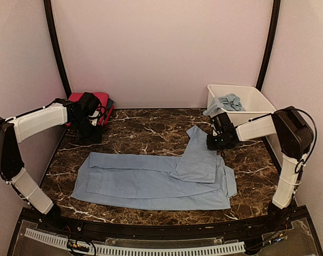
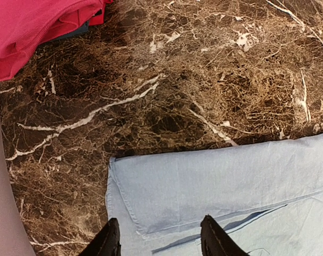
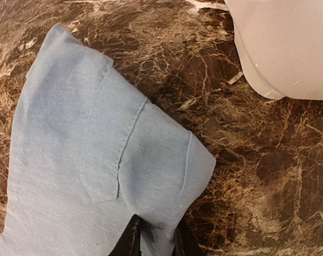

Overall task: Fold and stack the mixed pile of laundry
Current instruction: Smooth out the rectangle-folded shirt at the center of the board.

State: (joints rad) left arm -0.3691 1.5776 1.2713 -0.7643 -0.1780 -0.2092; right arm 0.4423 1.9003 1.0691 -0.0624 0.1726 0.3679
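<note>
Long-sleeved shirt: spread flat mid-bench [image 1: 145, 128], sleeve at its right end lying across it.
Right claw [image 3: 155, 240]: closed on the edge of that sleeve, cloth bunched between the fingers.
Left claw [image 2: 161, 240]: open, nothing held, beyond the shirt's left end.
Around: pink stack [image 1: 101, 97] far left of the shirt; tub [image 1: 265, 101] far right, its corner near the sleeve.
Top view only: blue cloth [image 1: 230, 101] in the tub.
Right wrist only: sleeve [image 3: 100, 160] stitching.
</note>
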